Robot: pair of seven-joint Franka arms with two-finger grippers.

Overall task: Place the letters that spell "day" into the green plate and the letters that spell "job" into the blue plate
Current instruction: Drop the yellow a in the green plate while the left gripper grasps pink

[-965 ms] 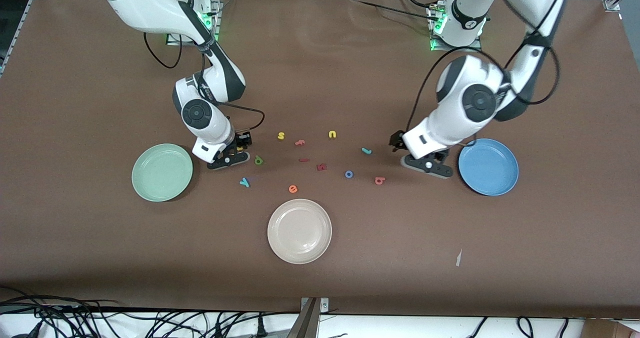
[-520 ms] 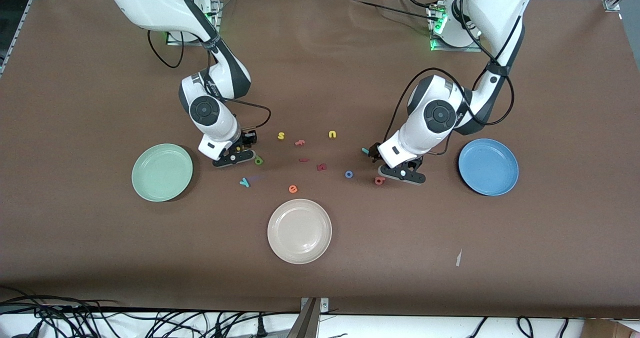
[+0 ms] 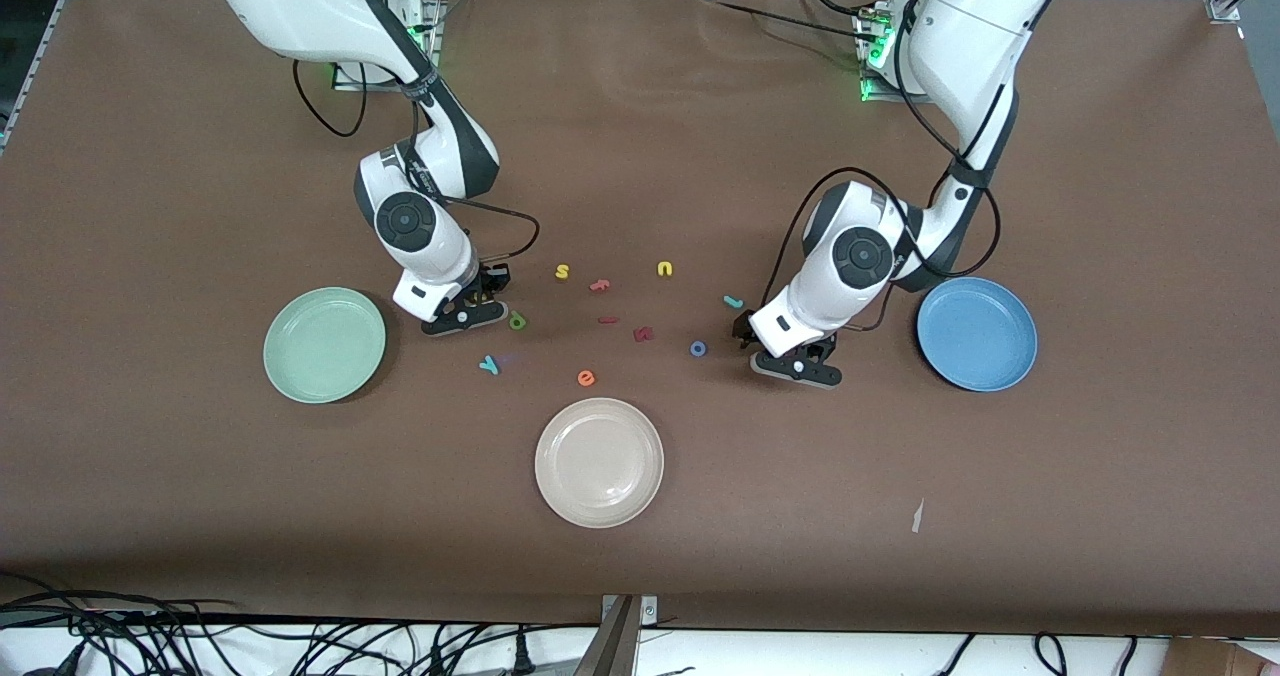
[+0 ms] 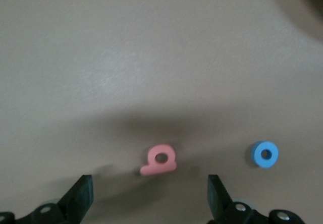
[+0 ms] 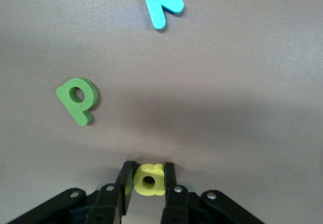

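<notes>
My right gripper (image 5: 147,171) is shut on the yellow "a" (image 5: 149,179), low over the table beside the green plate (image 3: 324,344). The dark green "d" (image 5: 76,99) lies just beside that gripper (image 3: 462,314). The teal "y" (image 5: 160,2) lies nearer the front camera. My left gripper (image 4: 149,201) is open over the salmon "b" (image 4: 160,159), which lies between its fingers (image 4: 81,199) and apart from them. In the front view the left gripper (image 3: 795,364) hides the "b". The blue "o" (image 3: 698,348) and teal "j" (image 3: 733,302) lie close by. The blue plate (image 3: 976,333) holds nothing.
A cream-white plate (image 3: 598,462) sits nearest the front camera. Between the arms lie a yellow "s" (image 3: 562,272), a salmon "f" (image 3: 600,284), a yellow "u" (image 3: 665,269), an orange "e" (image 3: 586,378) and two dark red letters (image 3: 643,334).
The right gripper closed on the yellow "a". The left arm swung away from the blue plate and came down over the "b", still open.
</notes>
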